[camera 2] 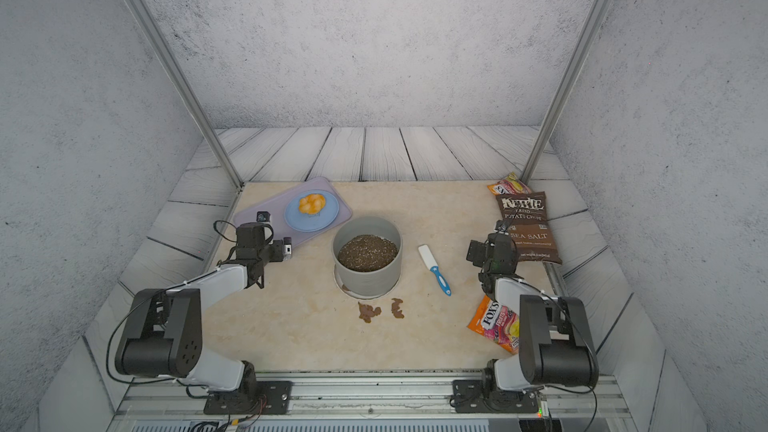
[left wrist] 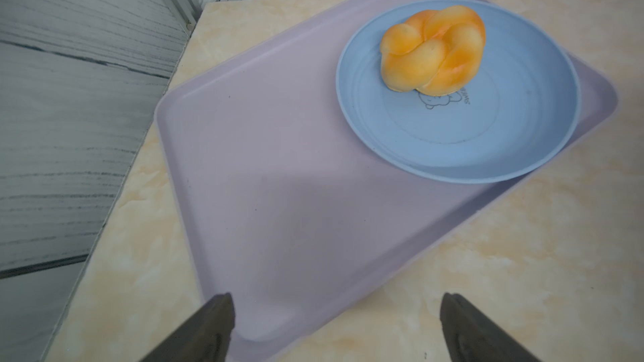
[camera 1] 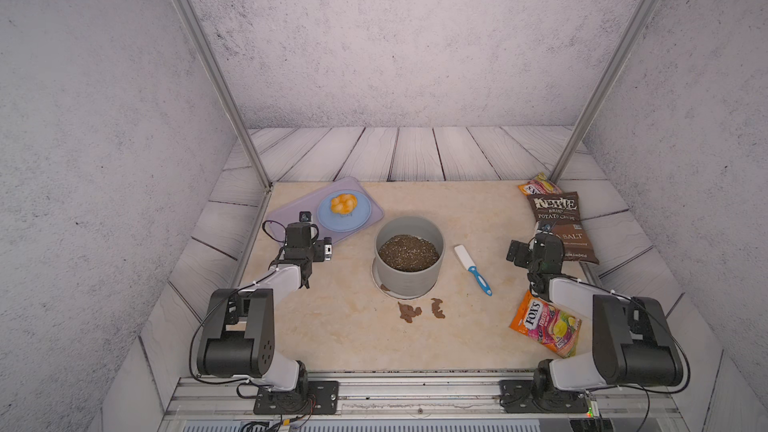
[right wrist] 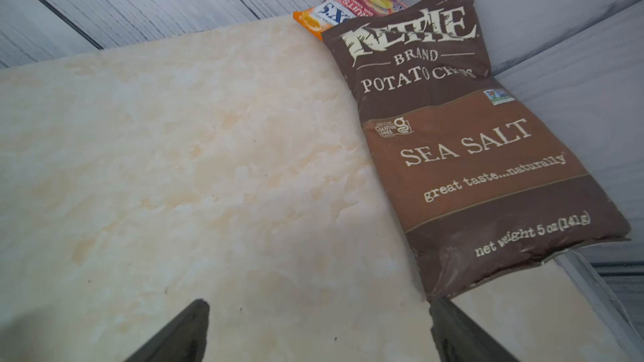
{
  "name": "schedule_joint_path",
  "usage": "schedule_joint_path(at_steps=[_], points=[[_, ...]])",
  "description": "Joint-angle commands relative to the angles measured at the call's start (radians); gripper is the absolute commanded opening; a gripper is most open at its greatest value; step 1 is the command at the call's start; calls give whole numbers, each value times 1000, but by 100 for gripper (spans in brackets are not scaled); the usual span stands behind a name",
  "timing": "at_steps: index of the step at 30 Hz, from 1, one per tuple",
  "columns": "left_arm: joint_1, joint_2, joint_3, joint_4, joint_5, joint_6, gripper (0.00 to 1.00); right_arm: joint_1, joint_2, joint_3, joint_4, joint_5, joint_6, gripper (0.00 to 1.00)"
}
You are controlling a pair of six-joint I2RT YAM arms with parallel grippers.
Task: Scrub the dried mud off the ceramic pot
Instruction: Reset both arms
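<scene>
Both top views: pot [camera 1: 409,261] at middle of worktop [camera 1: 345,338], mud [camera 1: 409,311] in clumps on worktop just nearside of it, brush [camera 1: 473,270] apart on its right | Left wrist: left hand [left wrist: 334,308] wide, empty, above tray [left wrist: 278,186] edge; bun [left wrist: 432,50] on plate [left wrist: 488,141] | Right wrist: right hand [right wrist: 319,308] wide, empty, above worktop beside chip bag [right wrist: 470,154]

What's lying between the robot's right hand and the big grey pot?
A white brush with a blue handle lies there on the table, shown in both top views.
</scene>
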Motion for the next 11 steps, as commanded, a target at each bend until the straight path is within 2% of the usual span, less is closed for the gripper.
schedule_joint_path(at_steps=[1,11], points=[[11,-3,-21,110,-14,-11,98,-4,23,-17,163,-35,-36,99],[30,-18,-40,139,26,-13,98,-4,13,-7,126,-58,-46,99]])
